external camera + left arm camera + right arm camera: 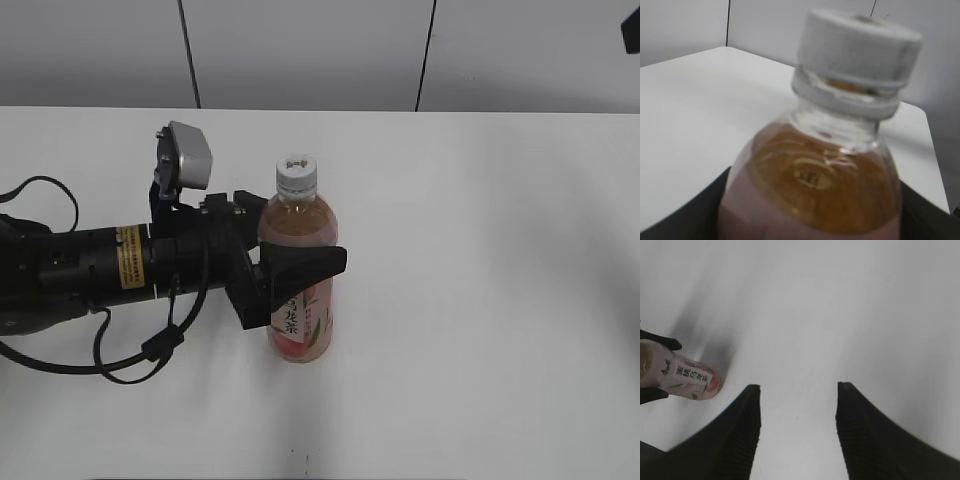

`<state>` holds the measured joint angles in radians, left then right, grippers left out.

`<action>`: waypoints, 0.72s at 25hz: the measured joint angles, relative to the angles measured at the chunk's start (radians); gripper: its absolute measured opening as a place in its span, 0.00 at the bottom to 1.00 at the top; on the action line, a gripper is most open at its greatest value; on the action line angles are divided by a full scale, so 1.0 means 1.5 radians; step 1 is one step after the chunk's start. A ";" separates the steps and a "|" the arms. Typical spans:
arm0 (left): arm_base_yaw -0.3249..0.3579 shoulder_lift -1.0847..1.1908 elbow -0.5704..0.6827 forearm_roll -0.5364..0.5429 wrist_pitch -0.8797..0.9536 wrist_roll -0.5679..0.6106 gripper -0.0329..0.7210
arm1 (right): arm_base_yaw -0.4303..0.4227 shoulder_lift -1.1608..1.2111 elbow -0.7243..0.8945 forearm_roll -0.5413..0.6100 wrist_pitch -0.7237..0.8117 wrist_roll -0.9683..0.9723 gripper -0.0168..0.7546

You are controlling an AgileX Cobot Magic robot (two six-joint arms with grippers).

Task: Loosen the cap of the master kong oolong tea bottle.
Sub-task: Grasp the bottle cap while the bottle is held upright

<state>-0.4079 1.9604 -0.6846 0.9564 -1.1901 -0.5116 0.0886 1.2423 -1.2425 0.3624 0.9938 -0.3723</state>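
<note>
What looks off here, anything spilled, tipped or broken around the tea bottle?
Nothing stands out. The bottle stands upright on the table, held around its body by the left gripper, cap still on, with no spill visible.

cap: white, ribbed, small dark mark on top
bottle: clear, pale amber tea; pink-and-white label, black Chinese characters, green leaves
left fingers: black
right fingers: black, finely ridged inner faces
left arm: black, yellow sticker, grey camera
tabletop: plain white
wall: light grey, dark seams
</note>
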 joint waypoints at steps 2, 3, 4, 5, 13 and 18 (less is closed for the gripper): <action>0.000 0.000 0.000 -0.001 0.000 0.000 0.65 | 0.014 0.044 -0.050 -0.009 0.021 0.000 0.51; 0.000 0.000 0.000 -0.001 0.000 0.000 0.65 | 0.029 0.067 -0.077 -0.019 0.030 0.000 0.51; 0.000 0.000 0.000 -0.001 0.000 0.000 0.65 | 0.045 0.085 -0.104 -0.035 0.042 0.005 0.51; 0.000 0.000 0.000 -0.001 0.000 0.000 0.65 | 0.069 0.108 -0.132 -0.052 0.056 0.015 0.51; 0.000 0.000 0.000 -0.008 0.000 0.000 0.65 | 0.260 0.275 -0.325 -0.219 0.139 0.214 0.51; 0.000 0.000 0.000 -0.010 0.000 0.000 0.65 | 0.363 0.310 -0.360 -0.222 0.143 0.266 0.51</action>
<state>-0.4079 1.9604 -0.6846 0.9420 -1.1899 -0.5123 0.6330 1.7069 -1.7819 0.0293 1.2088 0.0270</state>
